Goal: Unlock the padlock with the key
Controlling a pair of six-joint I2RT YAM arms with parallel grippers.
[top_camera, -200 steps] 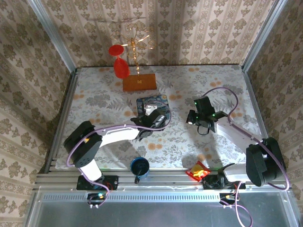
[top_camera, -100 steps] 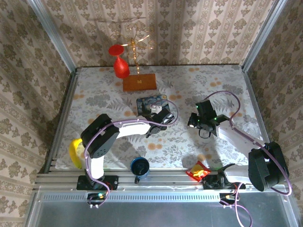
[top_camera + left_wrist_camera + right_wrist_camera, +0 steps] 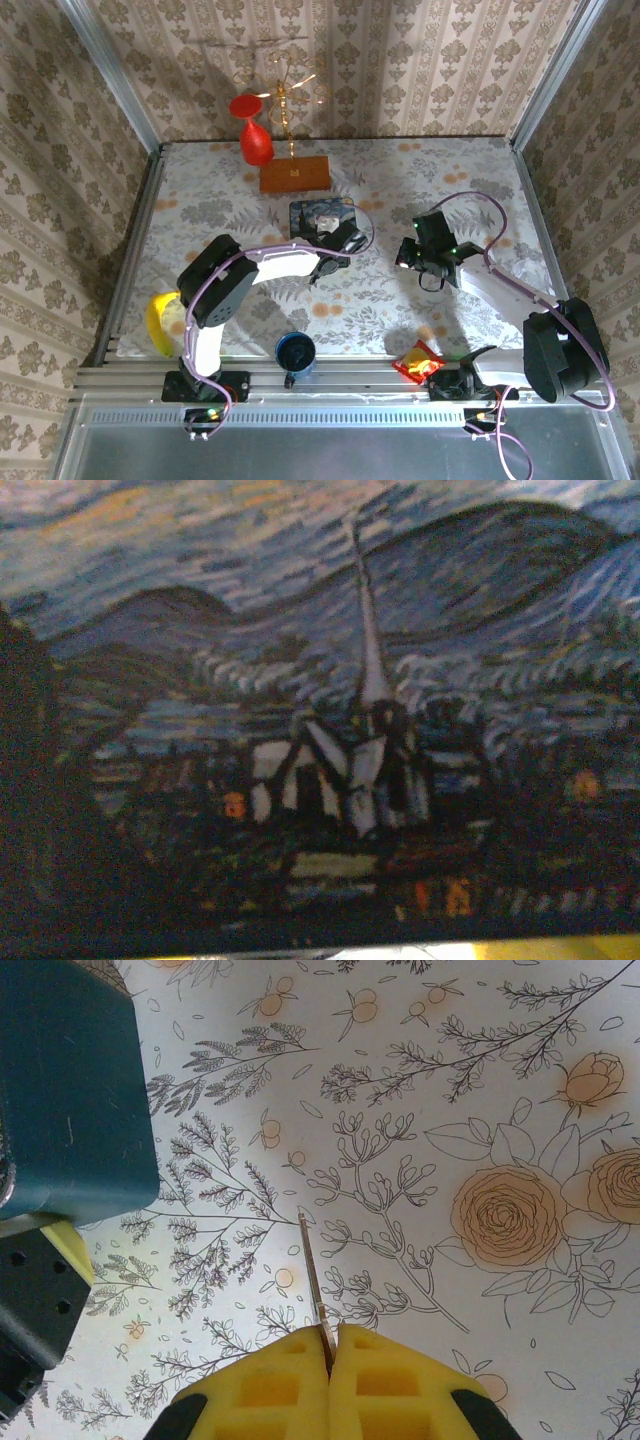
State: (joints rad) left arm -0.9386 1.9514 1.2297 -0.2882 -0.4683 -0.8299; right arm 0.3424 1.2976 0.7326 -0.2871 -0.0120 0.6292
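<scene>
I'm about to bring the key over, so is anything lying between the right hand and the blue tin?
Nothing visible does. Bare floral cloth runs from the right hand, shut on the key, to the tin. The left hand sits at the tin's near-right corner.

Enclosure, bkgd
Damask-pattern wallpaper walls (image 3: pixel 400 60) on 3 sides; alu corner posts (image 3: pixel 103 60); floral-print cloth on table (image 3: pixel 200 200); even light.
</scene>
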